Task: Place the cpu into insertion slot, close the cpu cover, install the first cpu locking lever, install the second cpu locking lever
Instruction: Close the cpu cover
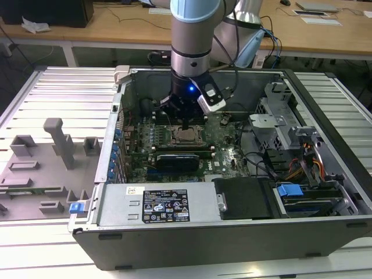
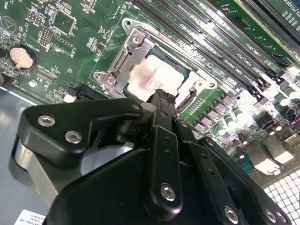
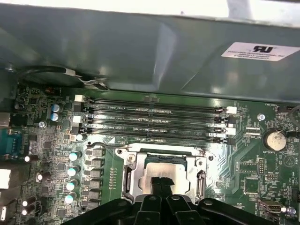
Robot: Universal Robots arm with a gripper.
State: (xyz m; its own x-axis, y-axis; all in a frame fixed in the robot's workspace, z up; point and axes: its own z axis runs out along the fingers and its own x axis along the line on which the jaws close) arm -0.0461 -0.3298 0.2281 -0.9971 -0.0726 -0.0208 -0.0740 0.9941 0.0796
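Small flat square cpu (image 2: 152, 77), dull silver-grey top glaring pale, lying flat straight beneath the tips of the gripper (image 2: 164, 96), inside the opening of the thin square metal cpu cover (image 2: 117, 70) lowered around it. Black fingers pressed together into one narrow point, just over the chip's edge; touching or not, impossible to tell.

In the first wrist view, beyond the gripper: long narrow black memory slots (image 3: 154, 122), a round silver coin battery (image 3: 274, 139) on the green motherboard (image 3: 253, 159), then the grey steel case wall (image 3: 140, 47).

In the exterior view, silver-and-blue arm (image 1: 195, 35) reaching straight down, wrist vertical, into the open black computer case (image 1: 232, 244) on a pale slatted metal table (image 1: 58, 87). Grey plastic fixture blocks (image 1: 61, 139) well apart toward the exterior view's left, wooden desks (image 1: 116, 23) behind.
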